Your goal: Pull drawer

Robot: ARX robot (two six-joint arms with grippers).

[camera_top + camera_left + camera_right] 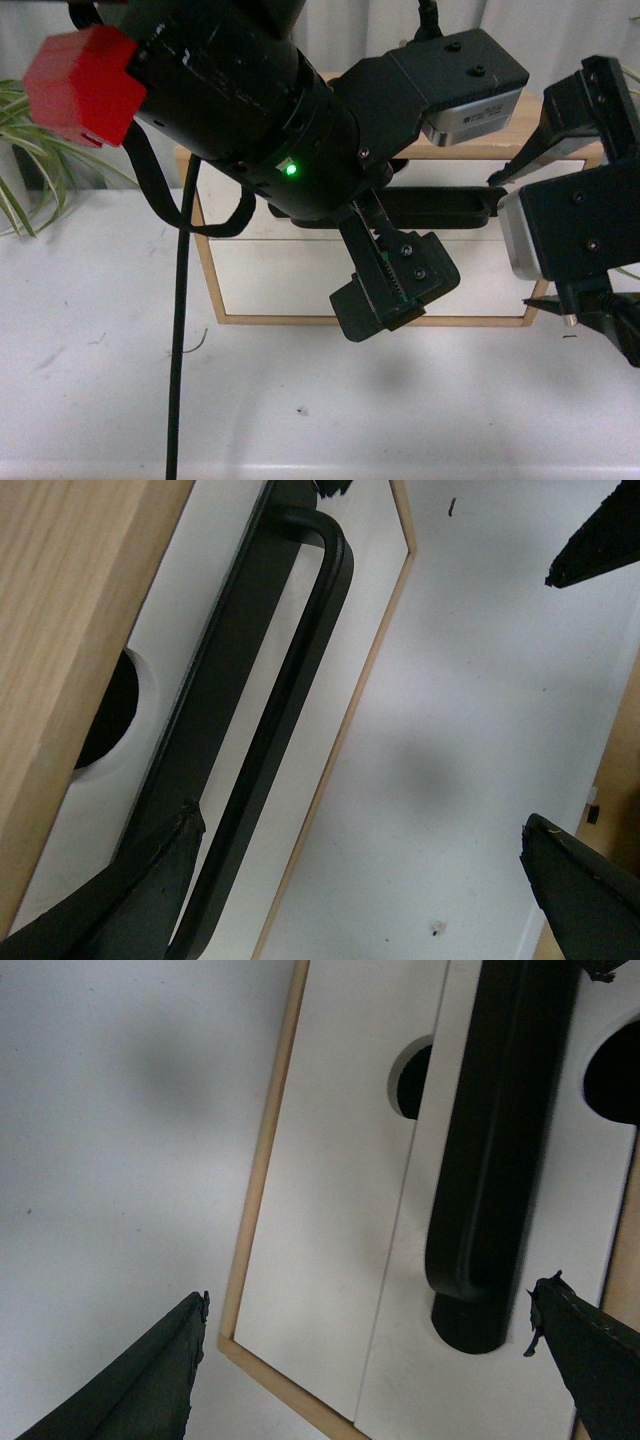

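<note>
I'm hovering the left pincer [360, 818] and right pincer [372, 1290], both spread apart, at the handle [490, 1140]; the drawer [405, 1370] is sitting unpulled.

The front camera sits on the robot's body and looks forward and down across the white table [100, 380], with the left arm [230, 110] crowding its lens. Each wrist camera looks out between its own claw's fingers, very near the drawer front [350, 630]. The left claw [360, 822] has the black bar handle [300, 670] beside one finger. The right claw [372, 1292] has that handle's end just inside one finger. All three views share the handle.
</note>
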